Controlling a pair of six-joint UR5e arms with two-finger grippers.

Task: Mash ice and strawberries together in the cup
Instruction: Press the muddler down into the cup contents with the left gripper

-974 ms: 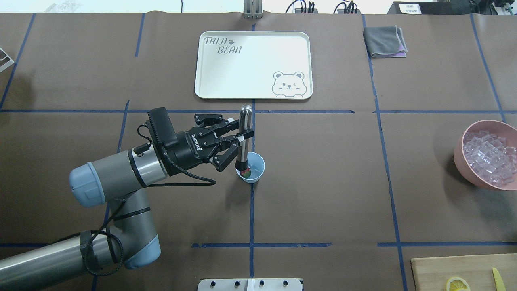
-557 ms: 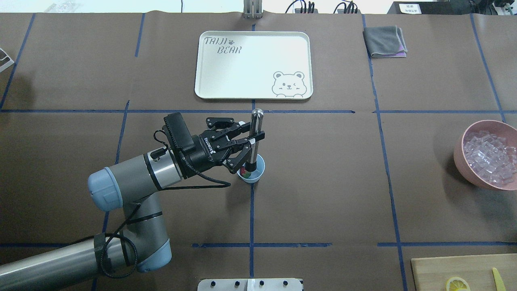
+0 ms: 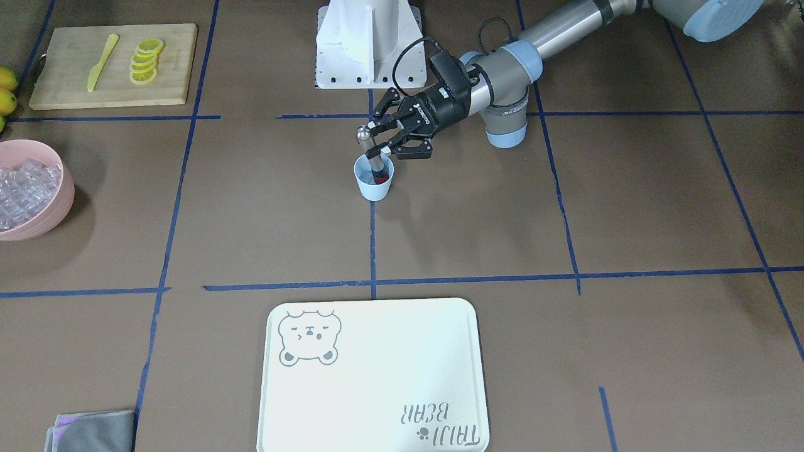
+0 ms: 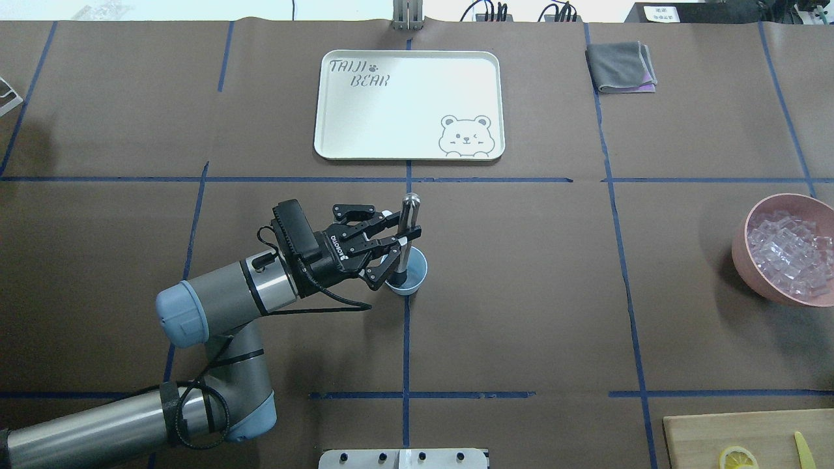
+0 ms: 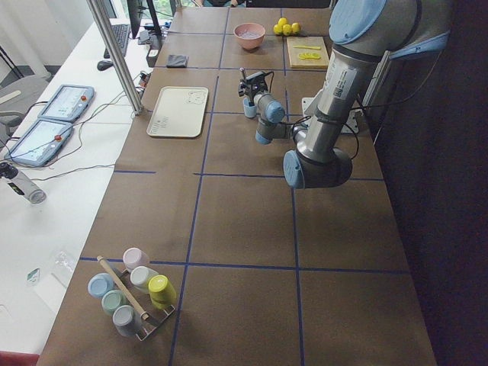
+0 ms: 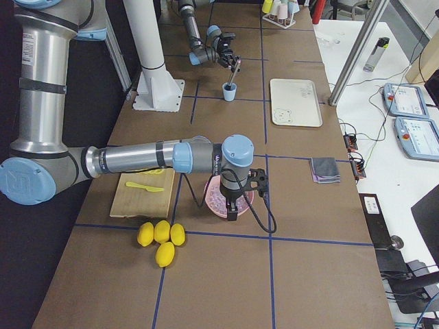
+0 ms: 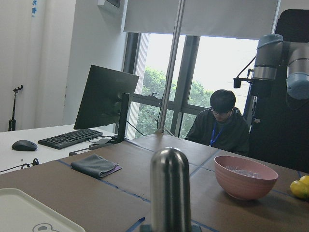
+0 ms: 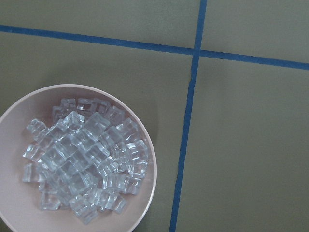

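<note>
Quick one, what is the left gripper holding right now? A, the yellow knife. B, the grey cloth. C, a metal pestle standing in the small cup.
C: the left gripper is shut on the metal pestle, whose lower end sits inside the cup.

You are working in a robotics lab set up inside an office room. The table (image 4: pixel 521 293) is covered in brown paper and marked into a grid with blue tape lines (image 4: pixel 406 345), and a white robot pedestal (image 3: pixel 367 44) stands at its edge. Two teach pendants (image 5: pixel 67 101) lie cabled on a white desk beside it. The left wrist view shows you a monitor (image 7: pixel 104 99), a keyboard (image 7: pixel 70 138), a mouse (image 7: pixel 24 145), tall windows (image 7: pixel 212 72), and a seated person (image 7: pixel 222 125) wearing a lanyard.
</note>
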